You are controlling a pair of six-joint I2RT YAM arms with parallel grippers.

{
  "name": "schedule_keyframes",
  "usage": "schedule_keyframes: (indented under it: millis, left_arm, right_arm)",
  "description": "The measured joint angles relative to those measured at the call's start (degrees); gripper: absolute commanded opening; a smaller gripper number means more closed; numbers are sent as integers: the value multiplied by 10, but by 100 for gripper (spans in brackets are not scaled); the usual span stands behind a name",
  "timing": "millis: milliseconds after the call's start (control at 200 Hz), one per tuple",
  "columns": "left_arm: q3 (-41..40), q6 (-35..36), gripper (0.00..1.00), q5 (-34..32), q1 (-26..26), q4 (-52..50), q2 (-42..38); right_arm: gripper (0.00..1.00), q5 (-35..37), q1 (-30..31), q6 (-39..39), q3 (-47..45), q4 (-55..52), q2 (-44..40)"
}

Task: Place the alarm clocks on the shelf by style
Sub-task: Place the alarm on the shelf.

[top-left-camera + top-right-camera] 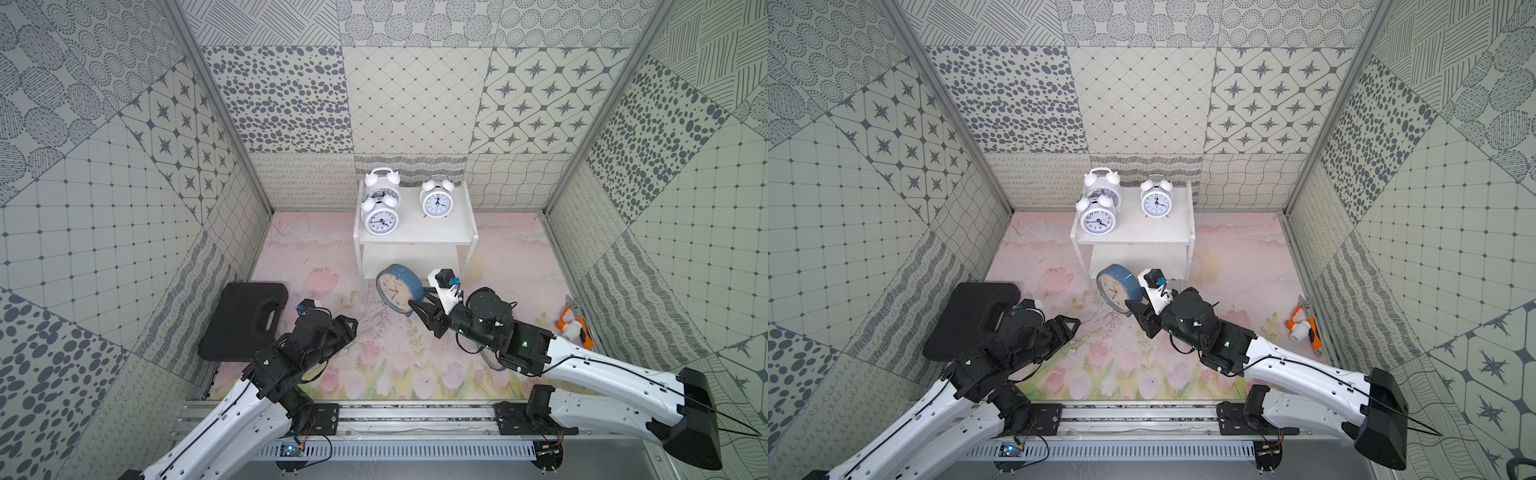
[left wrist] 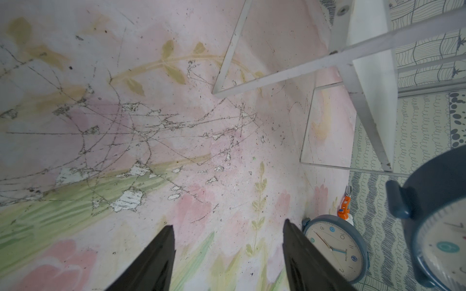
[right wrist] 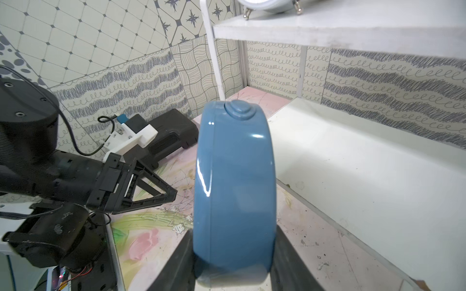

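Right end effector [image 1: 417, 305] grips the blue clock [image 1: 397, 291] upright by its case, with the shelf [image 3: 353, 163] and its lower board just ahead. 3 white clocks [image 1: 380, 220] hold the top board, so this one likely goes below: push in, set level. Left end effector [image 2: 228, 224] hangs half-open, empty. 2nd blue clock [image 2: 335, 248]: hidden under the right arm [image 1: 582, 365] in both top views.

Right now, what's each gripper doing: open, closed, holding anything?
Left gripper: open, nothing between its fingers.
Right gripper: closed on the blue alarm clock.
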Motion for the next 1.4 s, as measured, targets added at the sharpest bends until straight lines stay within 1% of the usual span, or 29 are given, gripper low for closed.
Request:
schedule_keyframes:
  millis: [385, 715, 996, 1401]
  left_arm:
    - [-14, 0, 67, 8, 3, 17, 5]
    - [-23, 0, 65, 19, 3, 20, 6]
    - [-37, 0, 65, 31, 4, 33, 5]
    - [-47, 0, 64, 38, 8, 44, 3]
  right_arm:
    - [19, 32, 0, -14, 1, 71, 25]
    - [20, 57, 0, -24, 1, 122, 72]
    - [20, 76, -1, -37, 14, 166, 138]
    - [22, 84, -10, -45, 43, 210, 176]
